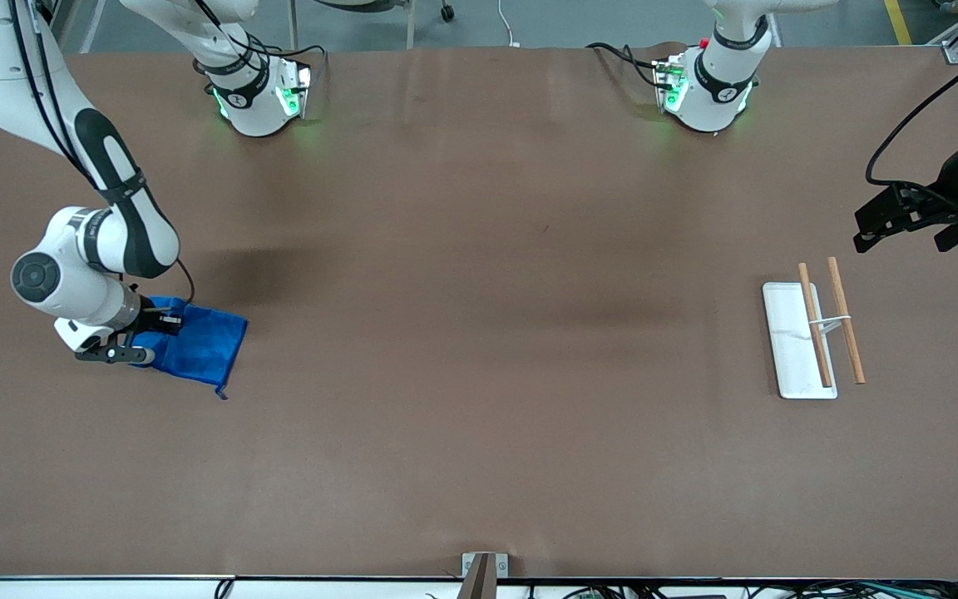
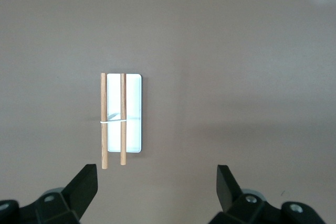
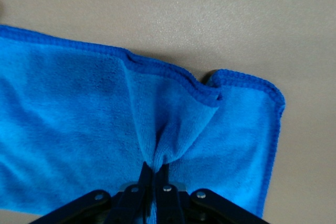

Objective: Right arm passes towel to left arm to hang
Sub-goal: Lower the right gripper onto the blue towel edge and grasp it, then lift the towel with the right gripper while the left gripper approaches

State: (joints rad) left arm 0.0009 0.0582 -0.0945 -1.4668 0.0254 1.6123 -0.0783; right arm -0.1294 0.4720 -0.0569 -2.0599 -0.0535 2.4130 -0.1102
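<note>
The right gripper (image 3: pixel 152 182) is pinching the towel (image 1: pixel 200 345), lying on the tabletop (image 1: pixel 479 333); the left gripper (image 2: pixel 157 187) is waiting spread apart above the rack (image 1: pixel 812 337). Handover and hanging remain.

fuzzy cloth towel (image 3: pixel 79 114), matt table (image 1: pixel 479 333)

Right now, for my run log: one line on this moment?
right gripper shut on bright blue soft towel, pinched on table | left gripper open over two-dowel wooden rack, waiting
</note>
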